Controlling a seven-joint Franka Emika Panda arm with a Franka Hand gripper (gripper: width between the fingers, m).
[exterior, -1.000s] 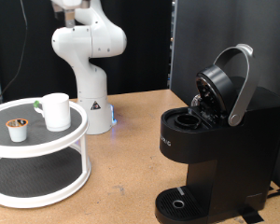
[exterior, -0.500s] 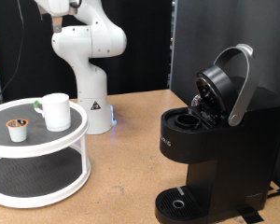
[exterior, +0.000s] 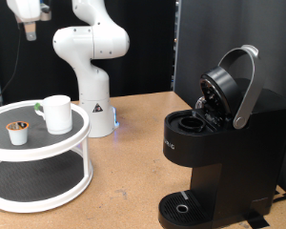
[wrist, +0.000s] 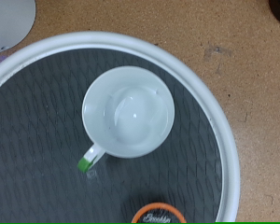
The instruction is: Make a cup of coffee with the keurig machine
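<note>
Exterior view shows your gripper [exterior: 30,29] high above the cup [exterior: 57,114] on the left tray [exterior: 48,143]; grip state unclear. You're approaching the coffee pod: not yet centred. Keurig machine [exterior: 219,143] stands open, right.

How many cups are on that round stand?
1: a plain white cylindrical mug on the round white stand's top tier. The small white pod beside it isn't a cup. The lower tier is partly hidden.
</note>
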